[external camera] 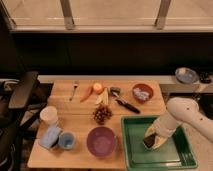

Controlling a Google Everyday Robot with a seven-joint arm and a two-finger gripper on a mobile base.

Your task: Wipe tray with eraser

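The green tray [170,156] lies at the front right of the wooden table. My white arm reaches in from the right and my gripper [151,140] is down inside the tray at its left part. A small dark block, the eraser [148,144], sits at the gripper's tip against the tray floor. The gripper looks closed around it.
A purple bowl [101,141] stands just left of the tray. A black-handled utensil [124,103] and a red bowl [142,92] lie behind the tray. Grapes [102,114], a carrot [86,93], a white cup [49,115] and a blue block [50,136] sit further left.
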